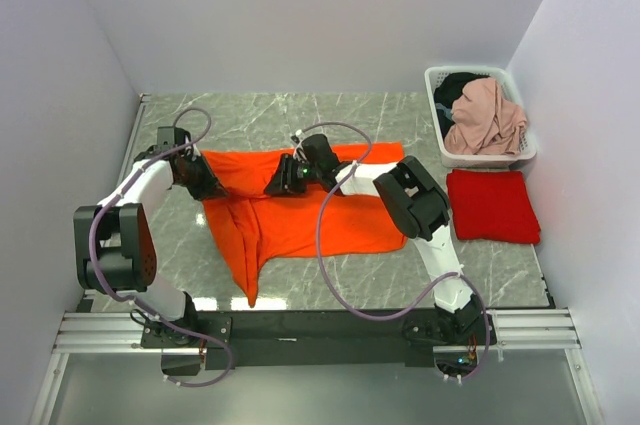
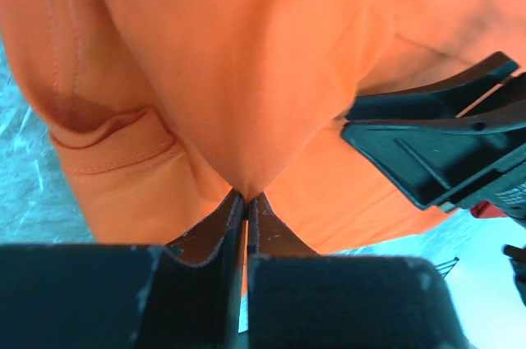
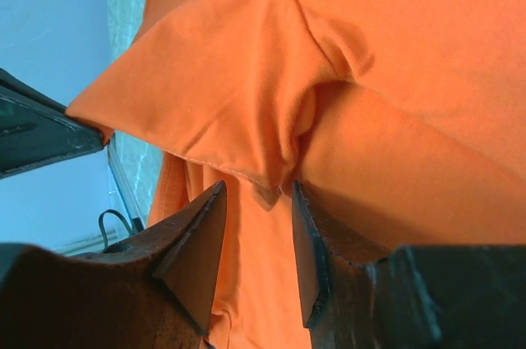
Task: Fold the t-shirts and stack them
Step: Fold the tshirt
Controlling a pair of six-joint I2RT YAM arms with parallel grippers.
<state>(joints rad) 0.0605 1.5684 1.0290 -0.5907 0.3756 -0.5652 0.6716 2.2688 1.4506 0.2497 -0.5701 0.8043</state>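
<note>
The bright orange t-shirt (image 1: 300, 210) lies partly spread on the marble table, with one end bunched into a point toward the near edge. My left gripper (image 1: 210, 188) is at its upper left corner; in the left wrist view its jaws (image 2: 246, 195) are shut on a pinch of orange cloth (image 2: 238, 78). My right gripper (image 1: 278, 185) is over the shirt's upper middle; in the right wrist view it (image 3: 257, 189) is open, with a hemmed fold of orange cloth (image 3: 230, 119) hanging just between the fingertips. The deeper red t-shirt (image 1: 490, 205) lies folded at the right.
A white laundry basket (image 1: 524, 150) with pink and dark clothes stands at the back right, just behind the red shirt. Grey walls close in the table on the left, back and right. The right gripper's fingers show in the left wrist view (image 2: 444, 152).
</note>
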